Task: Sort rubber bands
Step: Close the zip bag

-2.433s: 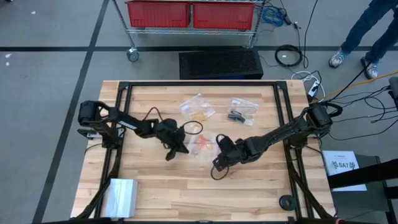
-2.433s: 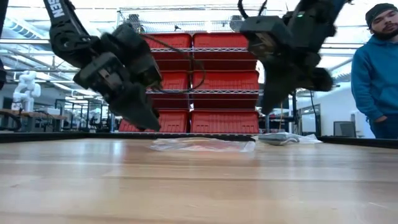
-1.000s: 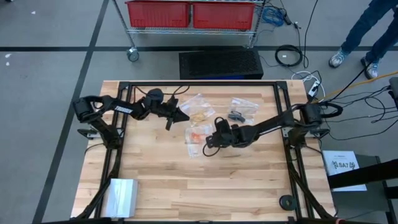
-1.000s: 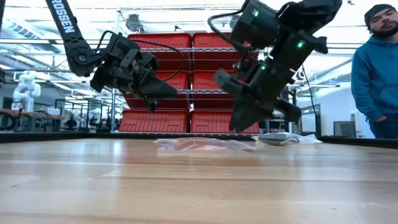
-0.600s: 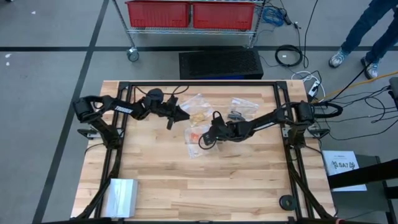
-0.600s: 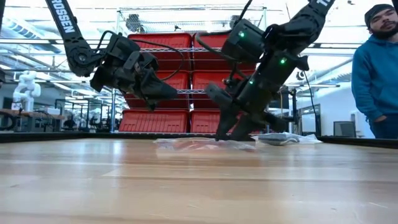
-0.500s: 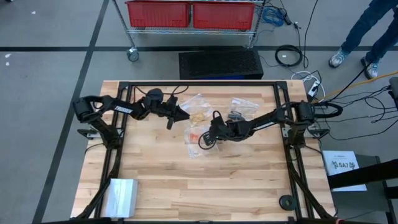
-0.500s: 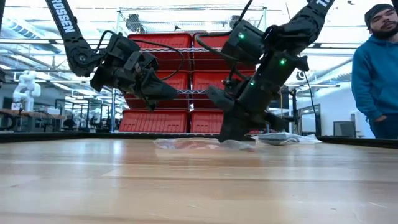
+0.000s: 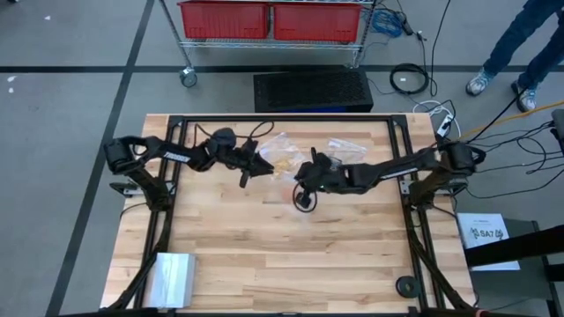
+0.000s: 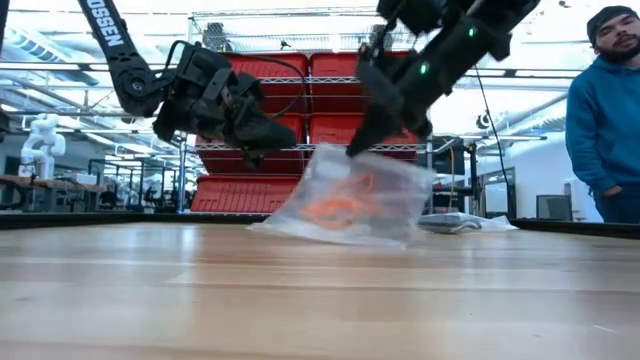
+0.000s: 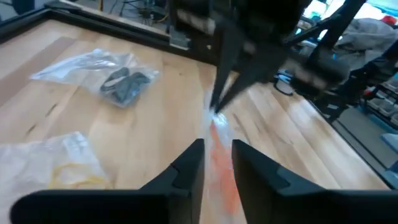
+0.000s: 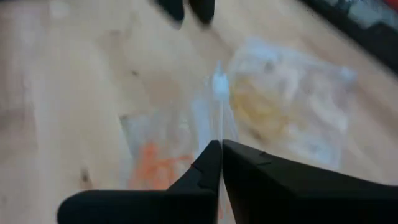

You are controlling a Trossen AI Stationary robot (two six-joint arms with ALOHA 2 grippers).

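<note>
Claw work first: the right claw (image 10: pixel 352 150) is pinched fully shut on the top edge of a clear bag (image 10: pixel 355 208) that holds the orange rubber bands (image 10: pixel 338 209), and the bag hangs from it with its lower edge on or just above the counter (image 10: pixel 300 300) near the middle. Facing it, the left claw (image 9: pixel 256 166) hovers above the counter just beside that bag, its fingers (image 11: pixel 186 167) a little apart with nothing between them, pointed at the lifted edge. Behind these, toward the far side of the counter, lie two more clear bags: the yellowish bands' bag (image 9: pixel 280 151) just past the left claw, and the black bands' bag (image 11: pixel 99 68) near the right arm. Judging from how things lie, the sorting looks well along, since each colour I can make out already sits in its own bag, and I see no loose bands on the bare wood, though ones so small could escape notice. What seems left is to deal with the orange bag itself, perhaps opening or closing it with both claws, then setting it down among the others.
</note>
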